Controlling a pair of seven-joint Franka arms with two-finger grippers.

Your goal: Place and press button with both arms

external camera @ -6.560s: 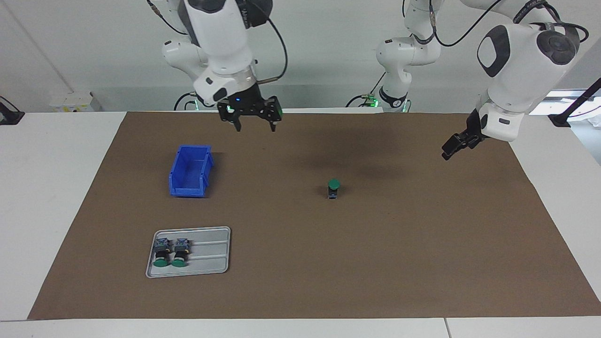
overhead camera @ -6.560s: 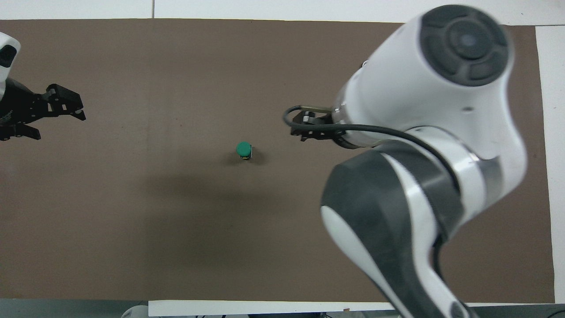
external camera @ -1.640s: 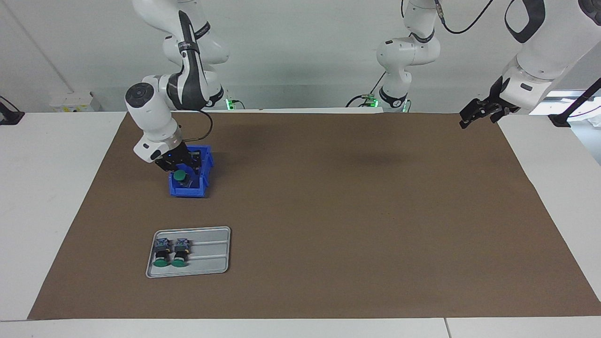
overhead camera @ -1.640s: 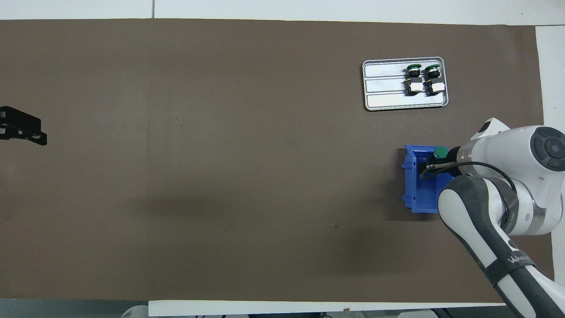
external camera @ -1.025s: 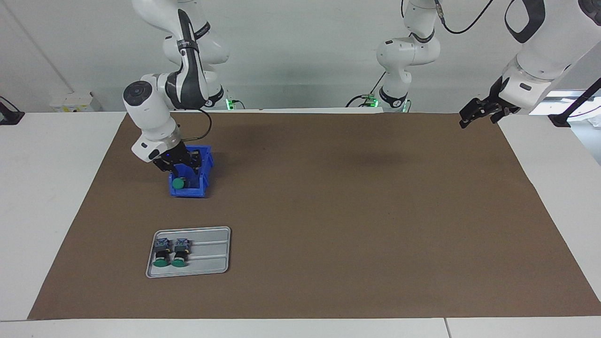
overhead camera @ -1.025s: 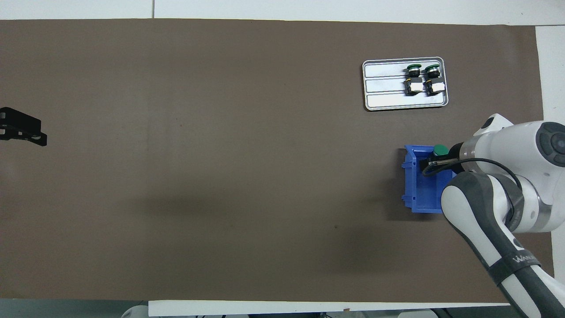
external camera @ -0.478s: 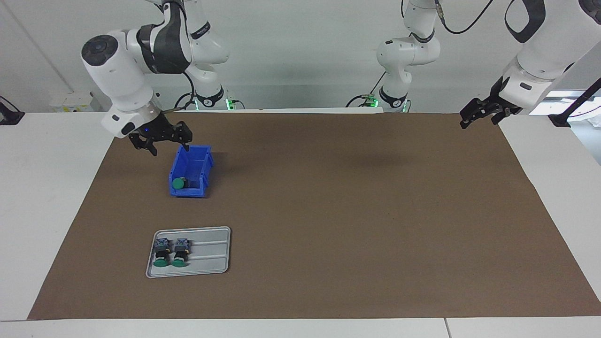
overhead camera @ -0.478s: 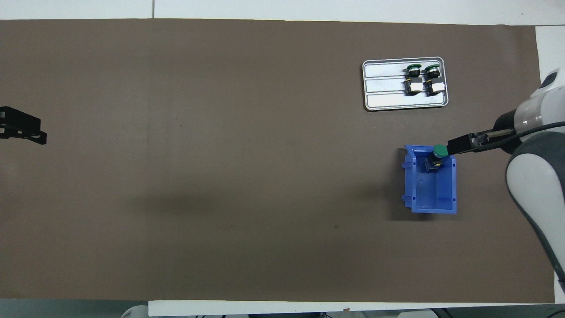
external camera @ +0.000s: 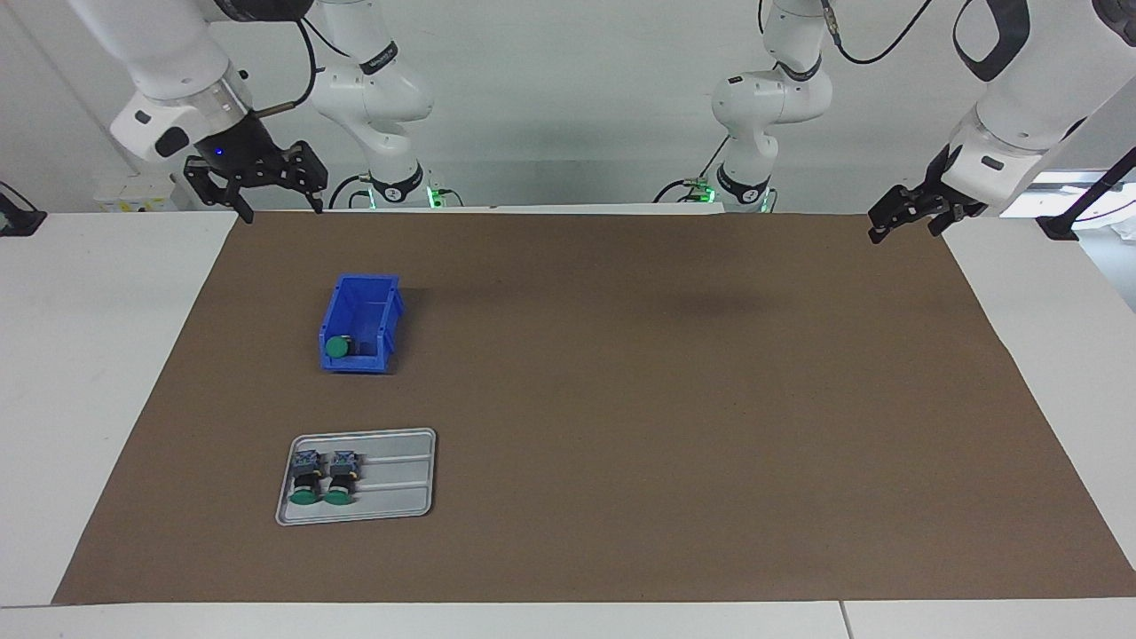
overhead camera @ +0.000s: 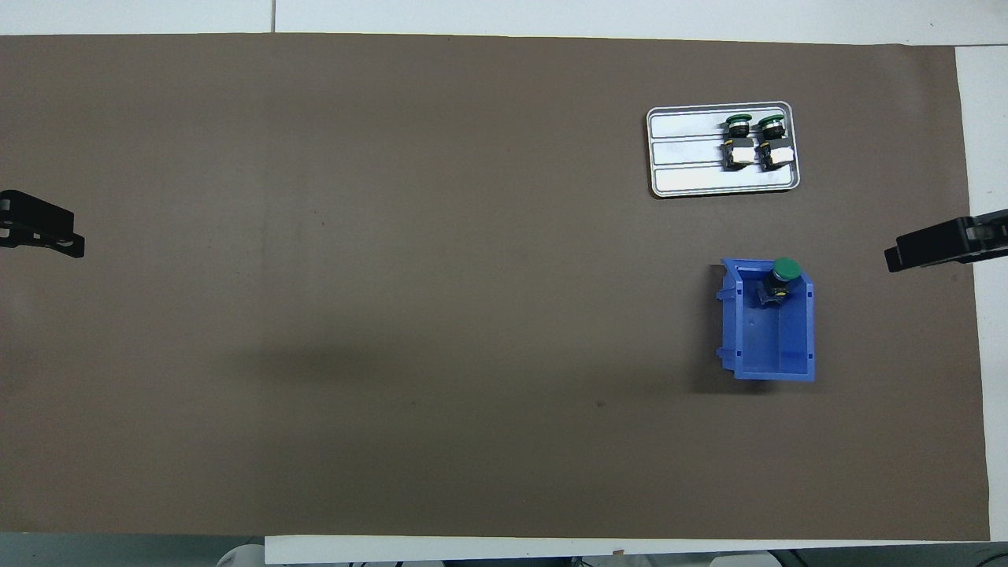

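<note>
A mat (external camera: 621, 399) covers my table (external camera: 80, 373). On it, toward my right arm's end, sits a bin (external camera: 359, 321), and one button (external camera: 336, 347) lies in the corner of it farthest from me. Farther from me than the bin lies a tray (external camera: 390, 488), near it but apart. Two more buttons (external camera: 322, 476) lie side by side on the tray, at its end toward my right arm. My right gripper (external camera: 276, 210) hangs over the mat's edge at my right arm's end, my left gripper (external camera: 903, 224) over the edge at my left arm's end.

A white counter (external camera: 53, 373) carries a broad brown mat (external camera: 674, 417); a plain pale wall (external camera: 568, 98) rises at its far edge, evenly lit.
</note>
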